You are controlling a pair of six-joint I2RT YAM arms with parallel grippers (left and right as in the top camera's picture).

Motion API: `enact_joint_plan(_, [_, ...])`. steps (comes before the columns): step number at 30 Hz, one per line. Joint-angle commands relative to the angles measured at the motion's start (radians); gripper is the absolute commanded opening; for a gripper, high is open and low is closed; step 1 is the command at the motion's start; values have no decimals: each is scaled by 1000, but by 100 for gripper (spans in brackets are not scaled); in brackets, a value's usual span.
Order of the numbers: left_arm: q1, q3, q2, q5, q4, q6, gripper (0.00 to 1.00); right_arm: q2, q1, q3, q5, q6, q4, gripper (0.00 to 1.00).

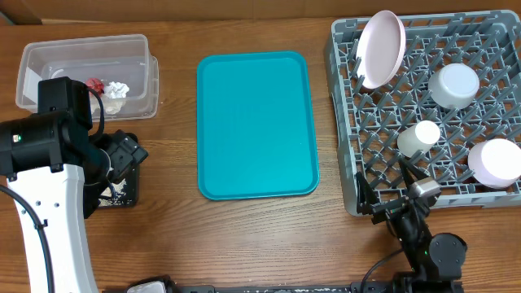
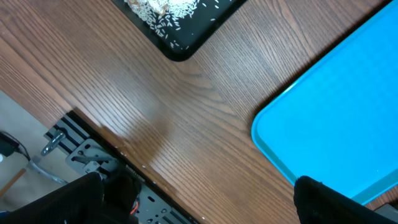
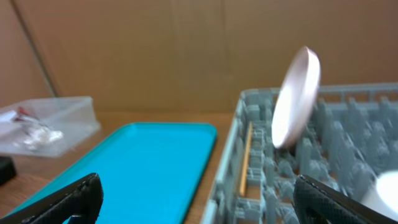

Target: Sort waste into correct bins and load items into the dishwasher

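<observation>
Both end effectors were noted released: the left end effector (image 2: 199, 185) with fingers spread wide and nothing between them, the right end effector (image 3: 198, 185) likewise spread and unloaded. Sorting was judged finished, or very nearly. The red wrapper (image 1: 95, 84) and white napkin (image 1: 119, 89) were seen inside the clear tub (image 1: 57, 61), well beyond the left end effector. The rice-like crumbs (image 2: 171, 11) were recorded in the black tray (image 2: 199, 34) just ahead of it, with what may have been the brown lump cut off at the frame edge. Ahead and to the right of the right end effector, the dish rack (image 1: 342, 122) was found loaded: plate (image 1: 381, 47) stood on edge, grey-blue bowl (image 1: 453, 85), white cup (image 1: 418, 137), pink bowl (image 1: 494, 161), and the wooden stick (image 3: 246, 158) lodged by the rack's near wall. The teal tray (image 1: 256, 122), between the two end effectors, carried nothing, and no loose item was spotted on the desk (image 1: 244, 236). No brand, label or legible writing was observed.
</observation>
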Motion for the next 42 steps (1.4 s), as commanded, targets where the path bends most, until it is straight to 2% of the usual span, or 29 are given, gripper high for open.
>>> enact_joint_plan(1, [0, -2, 5, -17, 0, -6, 100, -12, -9, -10, 95, -4, 8, 100])
enact_joint_plan(7, [0, -2, 5, -17, 0, -6, 100, -12, -9, -10, 237, -3, -41, 100])
enact_joint_plan(42, [0, -2, 5, -17, 5, -6, 100, -12, -7, -10, 236, -4, -40, 100])
